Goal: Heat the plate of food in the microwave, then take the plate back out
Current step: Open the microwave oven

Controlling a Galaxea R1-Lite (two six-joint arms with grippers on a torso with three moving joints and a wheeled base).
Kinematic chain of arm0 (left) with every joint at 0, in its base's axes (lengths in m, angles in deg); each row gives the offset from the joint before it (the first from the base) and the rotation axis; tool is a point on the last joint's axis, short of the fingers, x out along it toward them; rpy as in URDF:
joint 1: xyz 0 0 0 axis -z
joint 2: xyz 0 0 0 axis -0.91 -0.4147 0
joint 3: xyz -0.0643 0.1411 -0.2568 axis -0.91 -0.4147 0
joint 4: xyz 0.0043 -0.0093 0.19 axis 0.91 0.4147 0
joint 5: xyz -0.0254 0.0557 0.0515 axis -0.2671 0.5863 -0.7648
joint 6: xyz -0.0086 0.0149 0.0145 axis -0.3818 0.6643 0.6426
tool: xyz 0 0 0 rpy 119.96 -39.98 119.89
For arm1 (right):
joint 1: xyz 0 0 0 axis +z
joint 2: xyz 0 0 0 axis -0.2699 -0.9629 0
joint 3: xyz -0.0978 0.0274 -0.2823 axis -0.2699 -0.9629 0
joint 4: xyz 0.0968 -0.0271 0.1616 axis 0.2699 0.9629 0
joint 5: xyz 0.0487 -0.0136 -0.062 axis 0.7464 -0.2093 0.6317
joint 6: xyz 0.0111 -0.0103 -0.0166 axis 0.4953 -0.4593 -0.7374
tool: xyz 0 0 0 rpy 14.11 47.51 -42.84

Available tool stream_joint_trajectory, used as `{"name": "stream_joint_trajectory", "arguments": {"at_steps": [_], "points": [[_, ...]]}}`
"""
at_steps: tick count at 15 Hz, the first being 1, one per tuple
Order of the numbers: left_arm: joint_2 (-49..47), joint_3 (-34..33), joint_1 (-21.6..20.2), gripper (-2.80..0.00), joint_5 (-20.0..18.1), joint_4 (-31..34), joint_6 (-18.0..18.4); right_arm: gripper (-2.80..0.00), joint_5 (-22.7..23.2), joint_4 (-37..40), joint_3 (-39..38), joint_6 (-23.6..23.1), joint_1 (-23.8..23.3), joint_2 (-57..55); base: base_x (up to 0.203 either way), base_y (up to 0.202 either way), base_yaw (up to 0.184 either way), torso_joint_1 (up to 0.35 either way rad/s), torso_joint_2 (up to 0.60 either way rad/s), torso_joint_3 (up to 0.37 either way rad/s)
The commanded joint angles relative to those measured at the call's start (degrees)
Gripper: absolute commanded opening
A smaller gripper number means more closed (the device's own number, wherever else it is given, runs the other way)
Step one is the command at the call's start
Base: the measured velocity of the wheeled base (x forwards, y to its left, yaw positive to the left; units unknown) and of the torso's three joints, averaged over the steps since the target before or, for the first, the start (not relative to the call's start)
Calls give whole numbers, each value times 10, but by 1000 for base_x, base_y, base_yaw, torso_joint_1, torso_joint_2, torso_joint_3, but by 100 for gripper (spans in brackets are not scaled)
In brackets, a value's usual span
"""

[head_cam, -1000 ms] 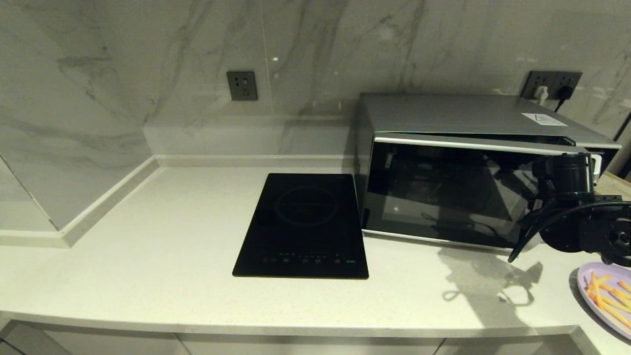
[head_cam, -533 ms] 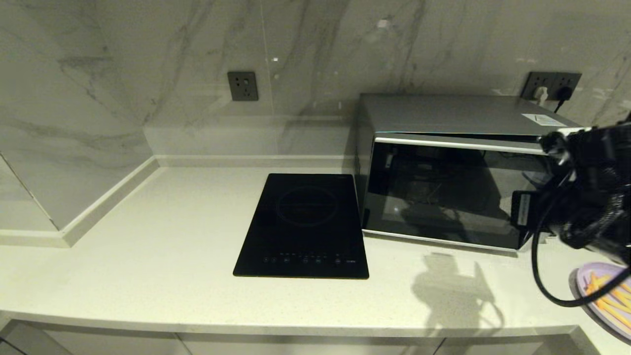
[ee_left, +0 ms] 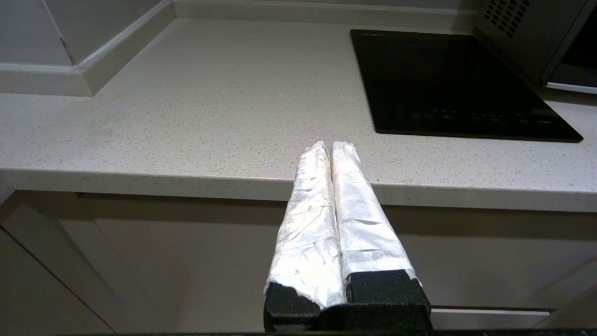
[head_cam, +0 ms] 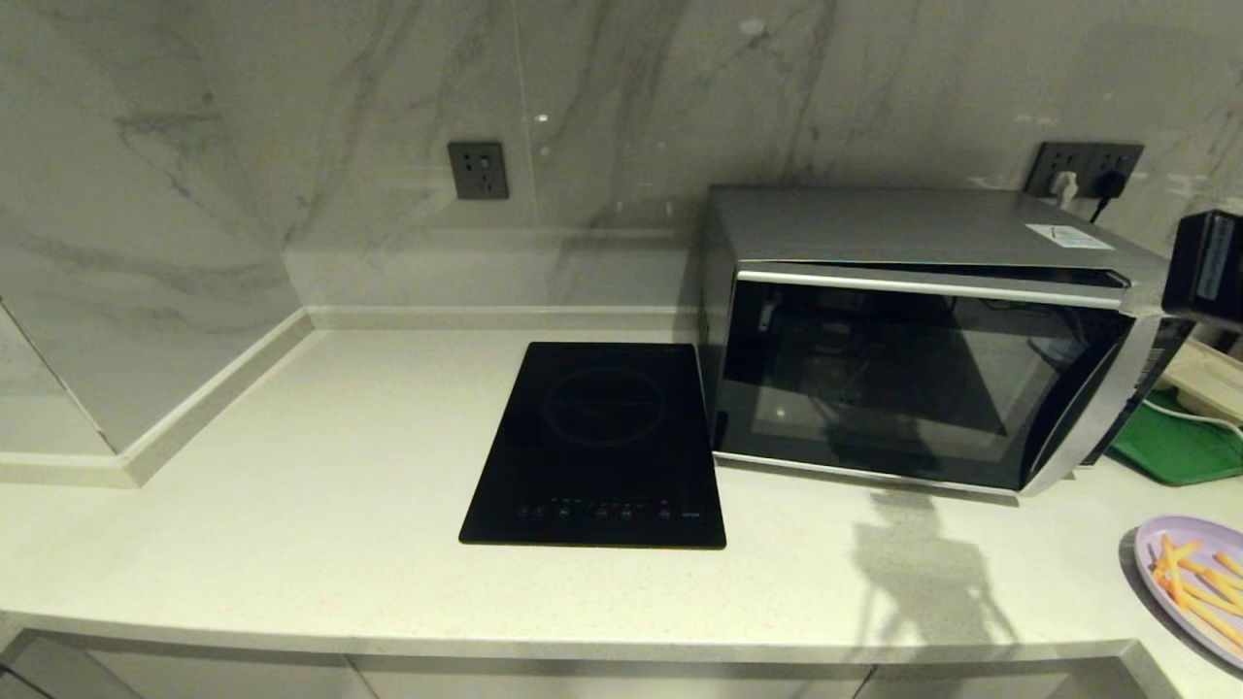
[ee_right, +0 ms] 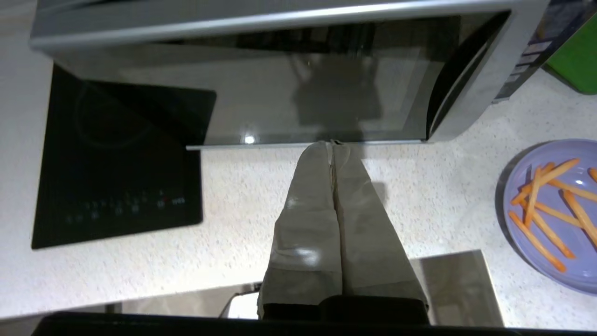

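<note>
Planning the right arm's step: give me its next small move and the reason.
Probably bring the right gripper to the microwave door's right edge and swing it wide. Its fingers are shut and empty above the counter. The door stands only slightly ajar, and the plate of fries waits on the counter to the right. The left gripper idles, shut, at the counter's front edge.

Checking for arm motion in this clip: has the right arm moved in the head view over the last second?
Yes. It was in front of the microwave's right end; now it has lifted off to the right, leaving the door unobstructed.
</note>
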Motion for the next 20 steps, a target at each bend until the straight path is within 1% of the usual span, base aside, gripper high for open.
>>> {"name": "stream_joint_trajectory", "arguments": {"at_steps": [1,6,9,12,14,16,20], "points": [[0,0,0,-280,0,0,0,-280,5,3,44,4,-29,-65,0,0,0,0,0,0],[0,0,0,-280,0,0,0,-280,15,3,144,15,-84,-186,0,0,0,0,0,0],[0,0,0,-280,0,0,0,-280,18,6,211,41,-110,-236,0,0,0,0,0,0],[0,0,0,-280,0,0,0,-280,18,8,268,51,-147,-278,0,0,0,0,0,0],[0,0,0,-280,0,0,0,-280,21,8,282,52,-172,-296,0,0,0,0,0,0],[0,0,0,-280,0,0,0,-280,50,7,284,52,-189,-302,0,0,0,0,0,0],[0,0,0,-280,0,0,0,-280,60,8,284,52,-201,-316,0,0,0,0,0,0]]}}
